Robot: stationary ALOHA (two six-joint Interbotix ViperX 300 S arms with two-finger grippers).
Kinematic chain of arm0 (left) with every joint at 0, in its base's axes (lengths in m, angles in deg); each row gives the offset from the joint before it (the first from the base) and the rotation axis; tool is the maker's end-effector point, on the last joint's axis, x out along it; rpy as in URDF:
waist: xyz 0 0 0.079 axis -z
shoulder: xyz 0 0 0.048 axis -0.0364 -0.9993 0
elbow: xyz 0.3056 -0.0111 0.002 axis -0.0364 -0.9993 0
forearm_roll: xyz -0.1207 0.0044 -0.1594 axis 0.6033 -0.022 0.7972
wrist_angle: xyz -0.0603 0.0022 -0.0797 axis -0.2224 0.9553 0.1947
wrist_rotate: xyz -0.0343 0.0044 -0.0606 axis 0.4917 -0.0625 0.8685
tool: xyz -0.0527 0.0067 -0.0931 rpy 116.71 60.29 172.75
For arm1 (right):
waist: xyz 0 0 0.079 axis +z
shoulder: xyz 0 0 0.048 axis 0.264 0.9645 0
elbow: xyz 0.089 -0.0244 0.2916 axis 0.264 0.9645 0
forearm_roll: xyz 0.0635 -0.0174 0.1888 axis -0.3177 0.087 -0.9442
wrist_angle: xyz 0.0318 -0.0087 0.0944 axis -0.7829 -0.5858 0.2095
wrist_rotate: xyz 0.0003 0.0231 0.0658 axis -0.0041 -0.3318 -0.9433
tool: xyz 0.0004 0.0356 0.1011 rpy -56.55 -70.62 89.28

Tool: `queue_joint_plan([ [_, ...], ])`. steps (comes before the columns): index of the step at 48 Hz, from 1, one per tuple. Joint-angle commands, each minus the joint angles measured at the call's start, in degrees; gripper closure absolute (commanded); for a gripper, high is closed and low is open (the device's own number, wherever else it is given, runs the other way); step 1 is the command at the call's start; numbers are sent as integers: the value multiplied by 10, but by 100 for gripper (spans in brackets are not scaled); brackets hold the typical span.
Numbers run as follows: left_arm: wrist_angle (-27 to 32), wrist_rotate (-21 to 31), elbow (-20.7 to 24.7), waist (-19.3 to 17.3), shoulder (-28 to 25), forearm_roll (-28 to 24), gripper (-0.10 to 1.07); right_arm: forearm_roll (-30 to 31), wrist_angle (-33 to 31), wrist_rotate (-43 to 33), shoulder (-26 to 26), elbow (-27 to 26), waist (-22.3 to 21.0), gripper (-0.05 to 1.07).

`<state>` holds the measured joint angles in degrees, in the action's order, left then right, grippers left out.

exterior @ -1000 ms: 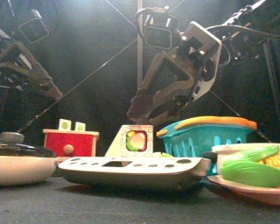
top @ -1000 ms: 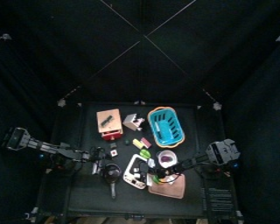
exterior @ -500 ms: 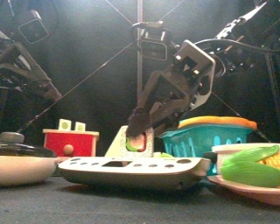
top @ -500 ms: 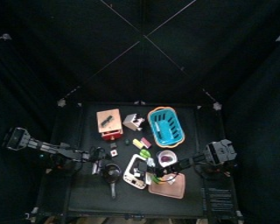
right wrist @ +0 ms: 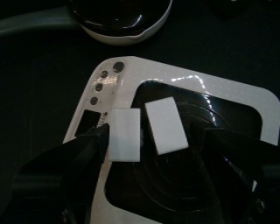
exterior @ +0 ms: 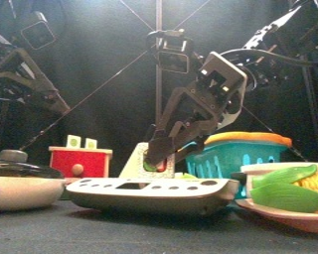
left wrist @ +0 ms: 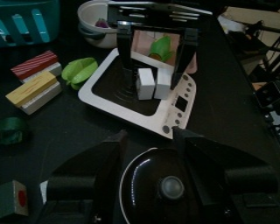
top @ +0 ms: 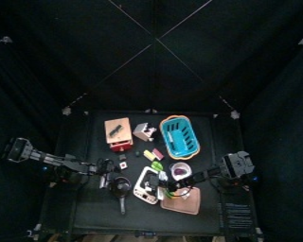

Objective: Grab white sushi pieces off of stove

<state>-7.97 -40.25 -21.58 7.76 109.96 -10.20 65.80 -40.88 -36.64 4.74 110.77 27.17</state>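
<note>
Right gripper (right wrist: 149, 179), jaws spread, hanging over two white sushi pieces (right wrist: 146, 133) on the stove (right wrist: 241, 101); risking pinching both; left gripper (left wrist: 154, 171) idling open.

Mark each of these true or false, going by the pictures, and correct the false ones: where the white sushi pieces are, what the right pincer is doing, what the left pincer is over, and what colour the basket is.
1. Two white sushi pieces lie side by side on the stove. True.
2. The right pincer has already lifted a piece clear of the stove. False: its jaws are spread open above the stove, and both pieces lie on it.
3. The left pincer hangs over a black pan lid with a knob. True.
4. The basket is red. False: it is blue.
5. The stove has tipped onto its side. False: it lies flat on the table.
</note>
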Motion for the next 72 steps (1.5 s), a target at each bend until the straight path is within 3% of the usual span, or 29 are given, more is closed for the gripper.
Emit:
queue_joint_plan([
  [1, -5, -1, 6, 1, -1, -1, 14, 0, -1, 0, -13, -5, -7, 1],
  [50, -4, -1, 4, 1, -1, -1, 14, -1, 0, 0, -5, -4, -13, 4],
  [65, -4, -1, 4, 1, -1, 0, 14, -22, -1, 0, -6, -4, -20, 26],
  [72, -4, -1, 4, 0, -1, 0, 14, -48, -1, 0, -5, -2, -28, 43],
])
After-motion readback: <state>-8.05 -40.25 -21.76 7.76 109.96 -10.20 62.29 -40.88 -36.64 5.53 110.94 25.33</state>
